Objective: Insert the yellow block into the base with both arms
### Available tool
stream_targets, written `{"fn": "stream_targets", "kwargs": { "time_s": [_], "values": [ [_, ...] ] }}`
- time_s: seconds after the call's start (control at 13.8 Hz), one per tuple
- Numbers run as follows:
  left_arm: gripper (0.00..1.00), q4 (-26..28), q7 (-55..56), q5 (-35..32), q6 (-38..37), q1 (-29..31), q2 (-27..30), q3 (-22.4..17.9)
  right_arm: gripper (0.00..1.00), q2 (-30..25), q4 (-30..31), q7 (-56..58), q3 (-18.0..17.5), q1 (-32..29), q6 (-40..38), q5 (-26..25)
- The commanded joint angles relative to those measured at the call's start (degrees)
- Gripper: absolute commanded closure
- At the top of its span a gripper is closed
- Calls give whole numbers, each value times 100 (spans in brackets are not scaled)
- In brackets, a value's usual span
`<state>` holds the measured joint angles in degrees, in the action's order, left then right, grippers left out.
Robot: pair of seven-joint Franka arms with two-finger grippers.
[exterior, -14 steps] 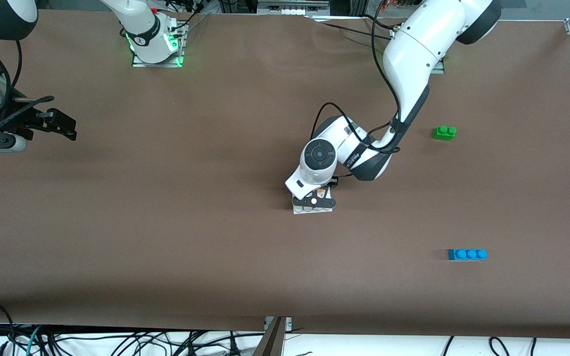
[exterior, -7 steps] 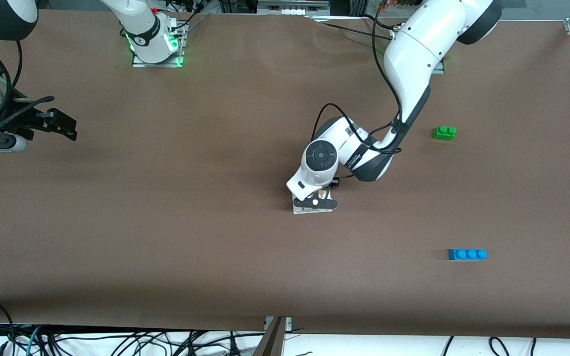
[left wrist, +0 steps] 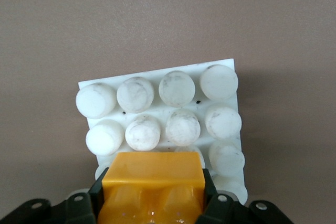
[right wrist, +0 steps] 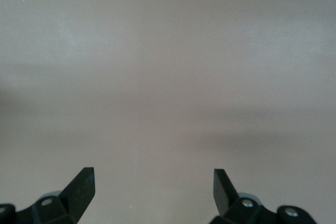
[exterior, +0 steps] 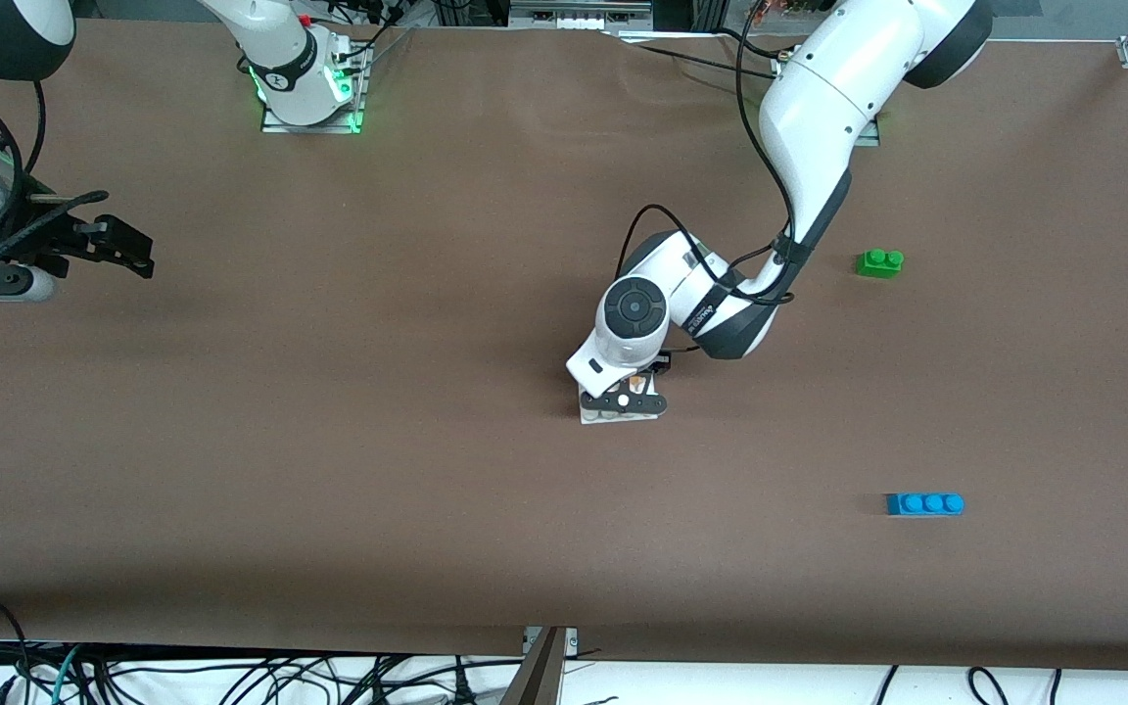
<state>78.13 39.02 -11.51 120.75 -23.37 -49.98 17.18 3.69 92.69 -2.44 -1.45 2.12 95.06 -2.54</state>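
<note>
Left gripper (left wrist: 152, 203) over base (left wrist: 220, 69) at table centre, jaws pinching yellow block (left wrist: 152, 179) between them. Block sits low over studs at base's edge under jaws; seating depth unclear. Right gripper (right wrist: 152, 184) waits over bare table (exterior: 329, 470) at right arm's end, jaws spread wide, nothing between them.

You see one base (exterior: 620, 416), one yellow block (left wrist: 152, 182) on it, one green brick (exterior: 879, 262), one blue brick (exterior: 924, 503), two arms.
</note>
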Motion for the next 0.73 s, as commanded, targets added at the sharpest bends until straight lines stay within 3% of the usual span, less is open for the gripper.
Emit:
{"fn": "stream_targets", "kwargs": {
  "time_s": [0.0,0.65],
  "values": [
    [90,-193,-227,0,115,-98,-187,-57,0,27,-111,-64,-4,-10,-119,70],
    [89,-167,-430,26,98,-80,-187,-48,0,27,-128,-55,-13,-1,-119,96]
  ]
}}
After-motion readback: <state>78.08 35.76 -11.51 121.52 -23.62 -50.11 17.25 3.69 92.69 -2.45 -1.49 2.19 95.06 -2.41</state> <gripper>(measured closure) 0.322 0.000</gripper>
